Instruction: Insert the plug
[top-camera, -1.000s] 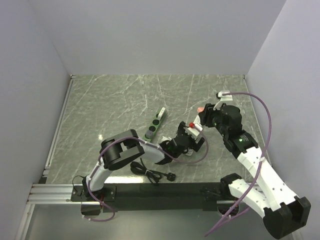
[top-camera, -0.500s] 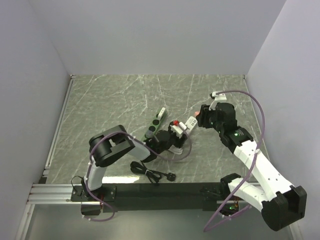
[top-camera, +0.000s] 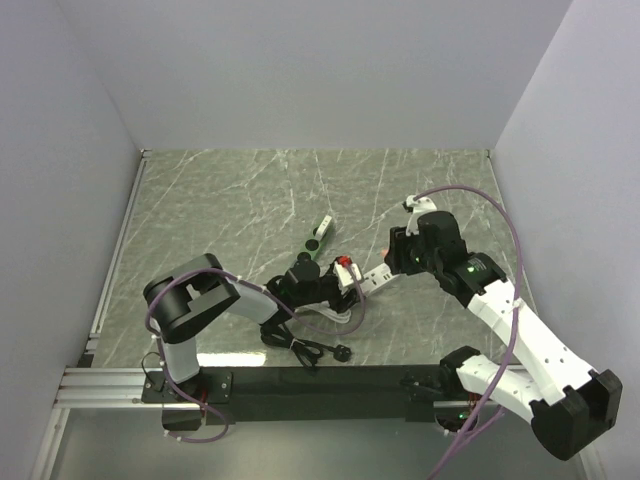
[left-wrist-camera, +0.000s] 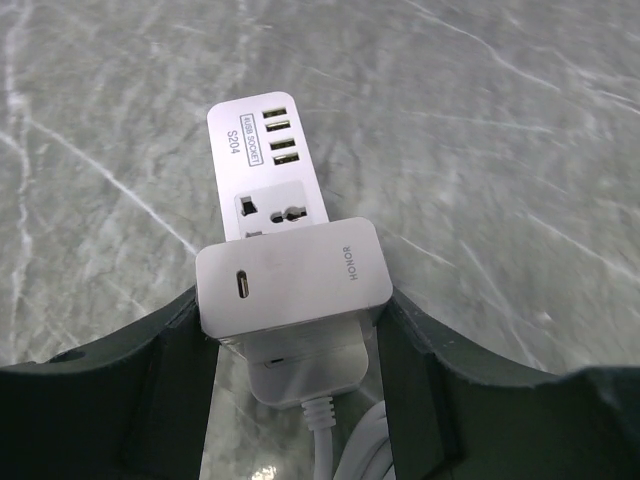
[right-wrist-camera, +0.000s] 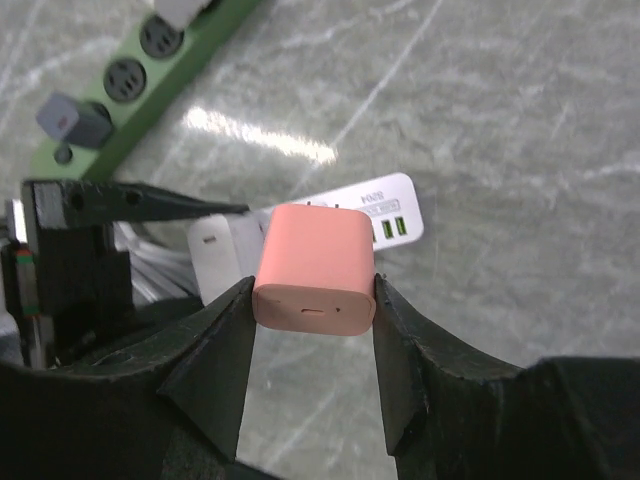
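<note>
Pink plug (right-wrist-camera: 315, 270) gripped by right pincer (right-wrist-camera: 312, 296), left pincer (left-wrist-camera: 292, 305) clamping white charger (left-wrist-camera: 290, 280) on strip (left-wrist-camera: 262, 170)

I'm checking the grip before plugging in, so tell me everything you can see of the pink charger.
The pink charger is a small rounded block of matte plastic with one oval port slot on its near face. It sits level, clamped between the fingers of the right gripper, off the table, with the white power strip beyond it.

Two power strips (left-wrist-camera: 270, 170) (right-wrist-camera: 160, 70), three charger plugs (right-wrist-camera: 315, 270) (left-wrist-camera: 290, 280) (right-wrist-camera: 70, 120), one black cable (top-camera: 305, 347)
</note>
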